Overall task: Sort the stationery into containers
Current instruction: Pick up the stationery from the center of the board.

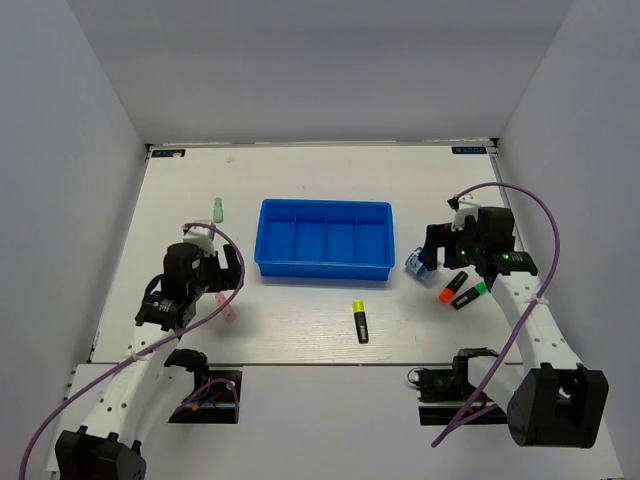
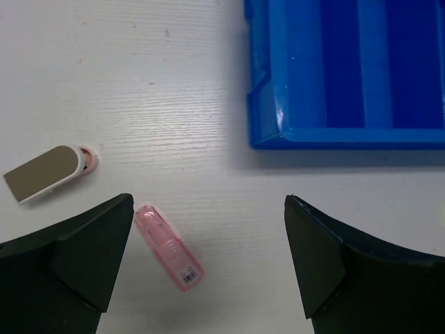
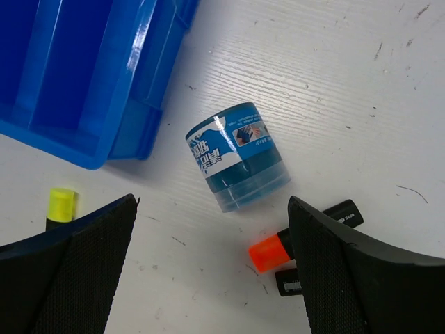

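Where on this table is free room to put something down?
Free: the strip behind the blue tray, and the front either side of the yellow highlighter. Crowded: right of the tray, with roll, orange highlighter, green highlighter; left, with pink pen and white piece.

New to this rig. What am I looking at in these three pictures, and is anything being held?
Two robot arms stand at the near edge of a white table. The wide picture comes from a fixed camera above and behind them. The other two come from a camera on each wrist.

The left fingers stand open over a pink pen, which lies beside a white piece. The right fingers stand open over a blue-white roll, near an orange-capped highlighter and a green-capped highlighter. A yellow-capped highlighter and a pale-green pen lie apart.

The four compartments of the blue tray look empty. Nothing is held.
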`<action>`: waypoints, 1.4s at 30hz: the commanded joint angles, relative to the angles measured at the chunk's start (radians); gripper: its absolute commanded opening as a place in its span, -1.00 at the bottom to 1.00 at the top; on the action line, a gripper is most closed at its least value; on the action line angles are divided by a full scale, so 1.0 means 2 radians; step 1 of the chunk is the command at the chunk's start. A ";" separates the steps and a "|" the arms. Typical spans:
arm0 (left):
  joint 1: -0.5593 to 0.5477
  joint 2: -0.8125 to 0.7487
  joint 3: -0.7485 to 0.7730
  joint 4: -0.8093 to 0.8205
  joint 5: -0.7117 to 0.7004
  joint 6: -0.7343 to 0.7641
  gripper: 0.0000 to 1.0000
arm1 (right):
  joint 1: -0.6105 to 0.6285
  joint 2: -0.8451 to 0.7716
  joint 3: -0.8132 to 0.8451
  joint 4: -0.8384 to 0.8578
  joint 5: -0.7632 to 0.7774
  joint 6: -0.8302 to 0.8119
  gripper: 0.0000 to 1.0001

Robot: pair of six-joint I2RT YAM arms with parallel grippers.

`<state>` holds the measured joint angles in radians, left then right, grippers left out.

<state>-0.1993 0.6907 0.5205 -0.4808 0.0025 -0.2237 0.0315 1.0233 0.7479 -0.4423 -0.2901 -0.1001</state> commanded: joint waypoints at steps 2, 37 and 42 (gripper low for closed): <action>0.002 -0.002 -0.001 0.026 0.044 0.011 1.00 | -0.003 -0.015 0.006 0.018 0.002 0.016 0.81; 0.087 0.635 0.536 -0.104 -0.056 0.074 0.45 | 0.003 -0.029 0.039 -0.063 -0.005 -0.098 0.14; 0.089 0.684 0.586 -0.119 -0.054 0.079 0.42 | 0.003 -0.026 0.038 -0.063 -0.005 -0.096 0.14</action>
<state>-0.0139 2.0697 1.6215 -0.6773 -0.1162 -0.0856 0.0341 0.9745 0.8116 -0.5816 -0.2913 -0.2947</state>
